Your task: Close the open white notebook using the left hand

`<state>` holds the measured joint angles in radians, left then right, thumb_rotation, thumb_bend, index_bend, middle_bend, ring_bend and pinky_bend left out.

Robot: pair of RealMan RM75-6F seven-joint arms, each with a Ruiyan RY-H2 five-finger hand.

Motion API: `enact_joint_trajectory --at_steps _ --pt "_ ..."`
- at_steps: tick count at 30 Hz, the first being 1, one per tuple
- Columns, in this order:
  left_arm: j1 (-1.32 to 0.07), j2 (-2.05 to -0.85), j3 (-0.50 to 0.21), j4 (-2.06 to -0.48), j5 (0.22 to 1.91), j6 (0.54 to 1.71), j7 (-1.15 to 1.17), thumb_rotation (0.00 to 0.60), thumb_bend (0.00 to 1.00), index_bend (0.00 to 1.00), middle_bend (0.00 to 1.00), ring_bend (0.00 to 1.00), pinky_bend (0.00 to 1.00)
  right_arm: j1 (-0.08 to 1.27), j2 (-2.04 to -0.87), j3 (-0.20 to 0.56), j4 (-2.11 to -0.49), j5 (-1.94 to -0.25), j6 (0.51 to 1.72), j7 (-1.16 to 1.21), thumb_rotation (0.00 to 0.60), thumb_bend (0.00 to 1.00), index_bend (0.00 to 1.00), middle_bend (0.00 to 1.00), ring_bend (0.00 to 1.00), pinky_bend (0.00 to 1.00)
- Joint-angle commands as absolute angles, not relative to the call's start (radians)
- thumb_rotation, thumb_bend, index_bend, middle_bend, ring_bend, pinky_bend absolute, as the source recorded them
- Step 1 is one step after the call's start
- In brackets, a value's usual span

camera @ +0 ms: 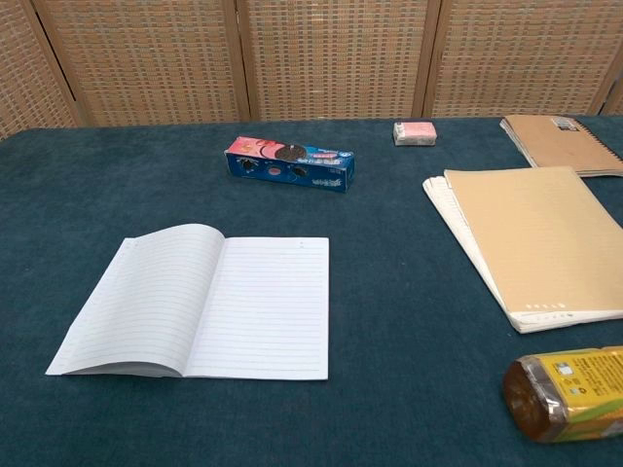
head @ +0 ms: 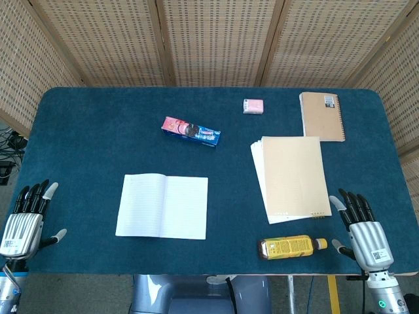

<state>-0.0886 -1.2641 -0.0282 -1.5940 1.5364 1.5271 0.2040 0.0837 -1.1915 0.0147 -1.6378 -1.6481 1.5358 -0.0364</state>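
The white notebook (head: pixel 162 207) (camera: pixel 200 300) lies open and flat on the blue table, left of centre near the front edge, lined pages up. My left hand (head: pixel 26 219) hovers above the table's front left corner, fingers apart and holding nothing, well to the left of the notebook. At the front right corner my right hand (head: pixel 363 230) likewise hovers with fingers spread and nothing in it. Neither hand shows in the chest view.
A blue snack box (head: pixel 190 131) (camera: pixel 290 162) lies behind the notebook. A pink eraser (head: pixel 253 106) (camera: pixel 415 132), a brown spiral notebook (head: pixel 321 116) (camera: pixel 563 142), a tan pad (head: pixel 292 177) (camera: pixel 535 243) and a yellow-labelled bottle (head: pixel 291 247) (camera: pixel 568 393) occupy the right half.
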Motion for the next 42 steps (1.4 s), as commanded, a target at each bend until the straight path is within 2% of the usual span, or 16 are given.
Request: enact_joint_trajectory --at_steps 1,19,36,42 --pt "-0.09 -1.264 -0.032 -1.592 1.529 1.523 0.202 0.6 0.02 0.0 0.0 0.0 0.0 0.085 -1.195 0.014 -1.636 -1.646 1.53 -0.04 0.6 0.12 0.0 0.0 0.0 0.0" --pt "-0.096 -1.272 -0.034 -1.578 1.53 1.514 0.19 0.6 0.03 0.0 0.0 0.0 0.0 0.083 -1.198 0.018 -1.635 -1.635 1.529 -0.045 0.6 0.12 0.0 0.0 0.0 0.0" --pt "-0.12 -1.313 0.003 -1.579 1.576 1.463 0.236 0.6 0.03 0.0 0.0 0.0 0.0 0.076 -1.182 0.021 -1.648 -1.638 1.546 -0.016 0.6 0.12 0.0 0.0 0.0 0.0" --pt "-0.161 -1.356 0.021 -1.58 1.599 1.391 0.286 0.6 0.14 0.0 0.0 0.0 0.0 0.075 -1.175 0.027 -1.649 -1.627 1.546 0.002 0.6 0.12 0.0 0.0 0.0 0.0"
